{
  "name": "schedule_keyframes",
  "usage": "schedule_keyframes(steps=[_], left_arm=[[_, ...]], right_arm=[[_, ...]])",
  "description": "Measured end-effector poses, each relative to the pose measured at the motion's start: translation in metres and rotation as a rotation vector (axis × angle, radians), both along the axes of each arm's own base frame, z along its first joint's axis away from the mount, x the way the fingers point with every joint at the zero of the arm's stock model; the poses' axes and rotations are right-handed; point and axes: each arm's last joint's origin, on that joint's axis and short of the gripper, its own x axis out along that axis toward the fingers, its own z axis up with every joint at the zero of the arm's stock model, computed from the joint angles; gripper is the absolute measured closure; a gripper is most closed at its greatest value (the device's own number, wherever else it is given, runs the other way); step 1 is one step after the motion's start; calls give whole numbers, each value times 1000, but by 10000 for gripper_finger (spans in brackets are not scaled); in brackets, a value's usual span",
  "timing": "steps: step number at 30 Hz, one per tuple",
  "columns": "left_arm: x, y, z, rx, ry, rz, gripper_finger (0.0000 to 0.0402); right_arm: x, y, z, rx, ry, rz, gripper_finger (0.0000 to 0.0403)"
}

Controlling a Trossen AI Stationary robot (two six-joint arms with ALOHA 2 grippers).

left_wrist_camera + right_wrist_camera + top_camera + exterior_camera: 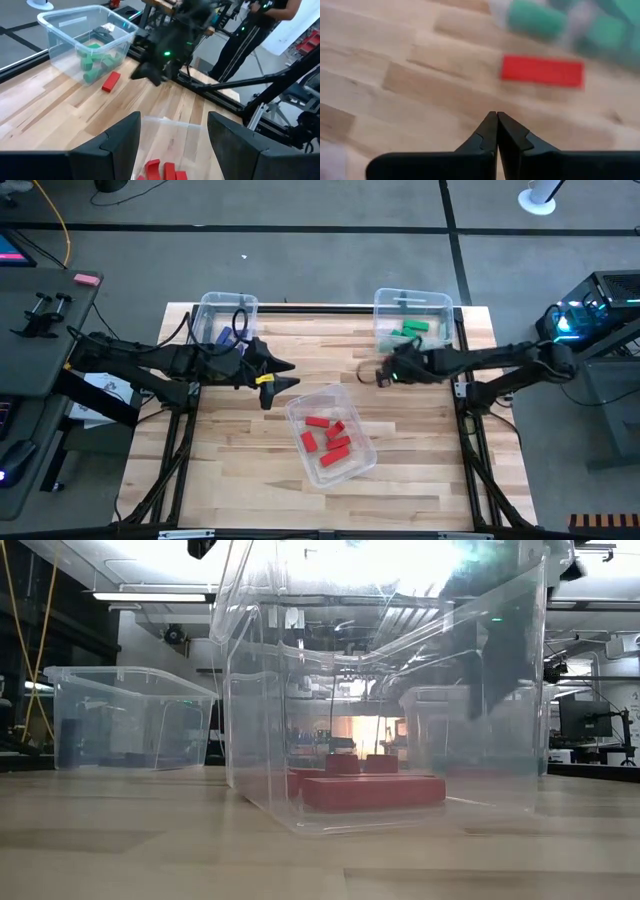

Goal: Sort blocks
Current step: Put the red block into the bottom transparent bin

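A lone red bar [541, 71] lies flat on the wood beside the far right bin [440, 305], which holds green blocks [408, 332]; the left wrist view also shows the red bar [111, 81]. Several red blocks [328, 437] lie in the centre bin [300, 408], and blue blocks [226, 337] lie in the far left bin [212, 304]. My right gripper [496, 120] is shut and empty, hovering over bare wood short of the red bar. My left gripper [172, 145] is open and empty, above the centre bin's far left corner.
The three clear bins take up the far left, far right and centre of the table [220, 470]. Bare wood lies along the near edge and on either side of the centre bin. In the low view the centre bin [400, 690] fills the foreground. A person stands beyond the table [260, 25].
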Motion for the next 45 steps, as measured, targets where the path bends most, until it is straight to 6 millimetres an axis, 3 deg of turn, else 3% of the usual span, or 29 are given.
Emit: schedule_keyframes(steps=[5,8,13,18,31,38,45], left_arm=[[-1,0,-3,5,30,0,184],[-1,0,-3,6,28,4,184],[-1,1,-2,6,21,10,184],[-1,1,-2,-4,16,15,184],[-1,1,-2,-16,14,23,184],[-1,1,-2,-18,13,23,184],[-1,1,-2,-17,15,23,184]], right_arm=[[-29,40,-35,2,-141,-188,403],[-31,48,-53,-52,-265,-236,403],[-19,23,-56,-256,-172,-242,403],[-14,2,-69,-288,-84,-283,403],[-7,-13,-83,-352,-35,-311,403],[-1,-23,-92,-298,-23,-282,403],[3,-17,-94,-256,-13,-207,403]])
